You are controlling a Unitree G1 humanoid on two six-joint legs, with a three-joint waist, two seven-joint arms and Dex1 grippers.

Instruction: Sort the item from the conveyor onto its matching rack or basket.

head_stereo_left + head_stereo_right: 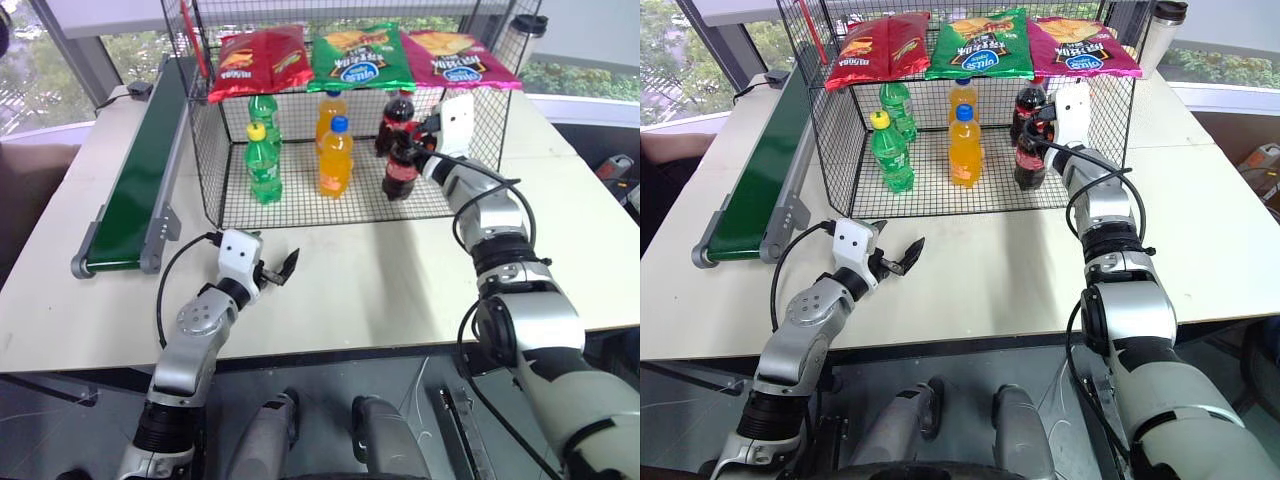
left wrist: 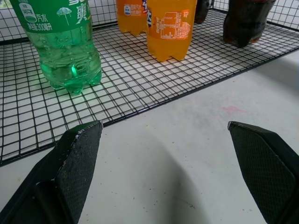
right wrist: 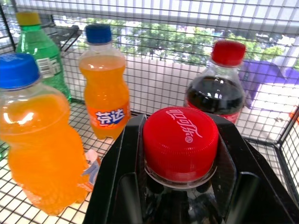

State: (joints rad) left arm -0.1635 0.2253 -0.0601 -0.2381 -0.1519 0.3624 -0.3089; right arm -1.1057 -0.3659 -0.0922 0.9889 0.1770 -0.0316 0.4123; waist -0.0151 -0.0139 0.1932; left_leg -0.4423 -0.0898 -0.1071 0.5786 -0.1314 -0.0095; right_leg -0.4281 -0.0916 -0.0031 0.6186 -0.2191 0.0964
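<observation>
The cola bottle (image 3: 180, 154) holds dark brown liquid under a red cap with white script, as does its twin (image 3: 217, 88) behind. Two orange soda bottles (image 1: 335, 158) wear blue caps (the labels blue and white). The green soda bottles (image 1: 263, 165) have yellow caps. The basket (image 1: 300, 205) is black wire mesh, the conveyor (image 1: 140, 170) dark green in grey framing. Chip bags (image 1: 360, 55) show red, green and pink.

Showed silver-grey metal arm segments with round joint housings and black ribbed collars between them. Carried white box-shaped wrist modules, each trailing a looping black cable. Ended in a left gripper (image 1: 281, 268) and a right gripper (image 1: 412, 143), each of two black fingers (image 2: 77, 154) with fine cross-hatched pads.
</observation>
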